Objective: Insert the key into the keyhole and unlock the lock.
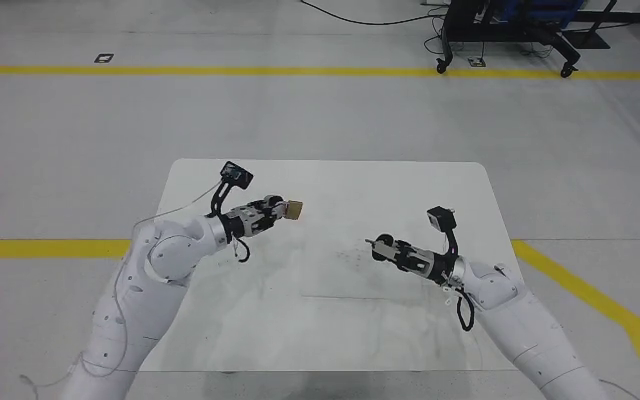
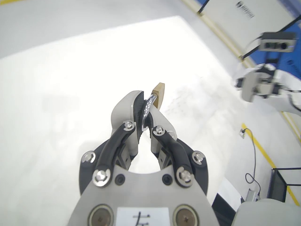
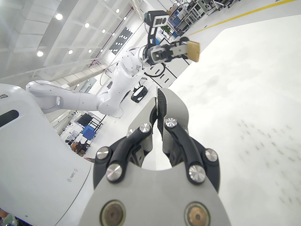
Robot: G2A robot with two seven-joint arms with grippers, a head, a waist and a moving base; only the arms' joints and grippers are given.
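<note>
1 brass lock (image 1: 294, 209), a flat rectangular block, is held above the white table (image 1: 400, 320) at 11 o'clock from its middle. Its long axis runs 9-to-3, body toward 3 o'clock. The left gripper (image 2: 147, 104) has its jaws clamped on the shiny steel shackle (image 2: 150, 99). At 2 o'clock, the right gripper (image 3: 160, 99) pinches a thin metal key (image 3: 156, 109) between ribbed black pads (image 3: 162, 102).

Glossy white arms (image 1: 150, 265), black cable loops (image 1: 464, 312) at wrists; left gripper (image 2: 147, 105): pale grey fingers (image 2: 122, 111), black ribbed pads (image 2: 139, 109), black linkages (image 2: 115, 142), silver screws (image 2: 101, 176), white label (image 2: 143, 216) with black character; black wrist cameras (image 1: 236, 174)
</note>
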